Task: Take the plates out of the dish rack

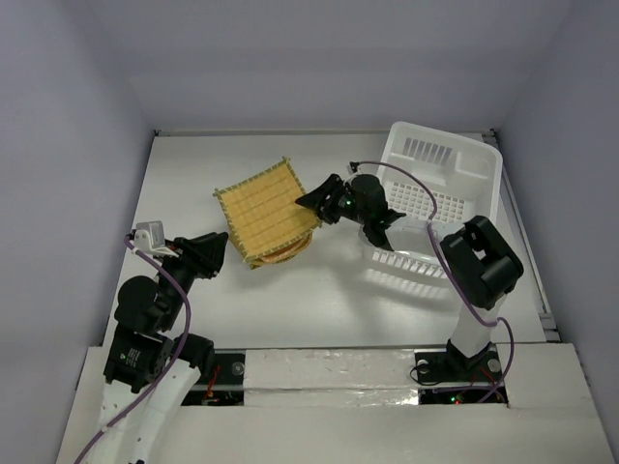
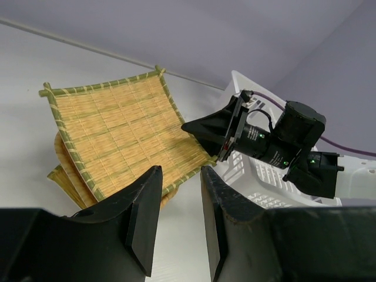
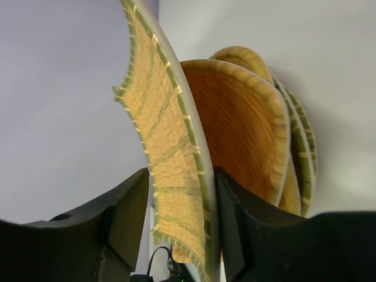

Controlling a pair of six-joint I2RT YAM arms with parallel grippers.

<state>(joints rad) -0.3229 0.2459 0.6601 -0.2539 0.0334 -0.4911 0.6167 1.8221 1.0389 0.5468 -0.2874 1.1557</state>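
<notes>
The square plate (image 1: 266, 213) lies tilted on a stack of round plates (image 1: 285, 253) left of the white dish rack (image 1: 455, 174). My right gripper (image 1: 311, 201) is open around the square plate's right corner. In the right wrist view the gripper (image 3: 181, 173) has its jaws on either side of the square plate's rim (image 3: 170, 153), with the round plates (image 3: 247, 129) behind. My left gripper (image 1: 218, 246) is open and empty, just left of the stack. In the left wrist view the gripper (image 2: 179, 170) points at the square plate (image 2: 117, 135). The rack's floor looks bare.
The rack (image 2: 258, 170) sits at the table's far right, against the right wall. The right arm's elbow (image 1: 484, 261) hangs over the rack's near edge. Grey walls enclose the table on three sides.
</notes>
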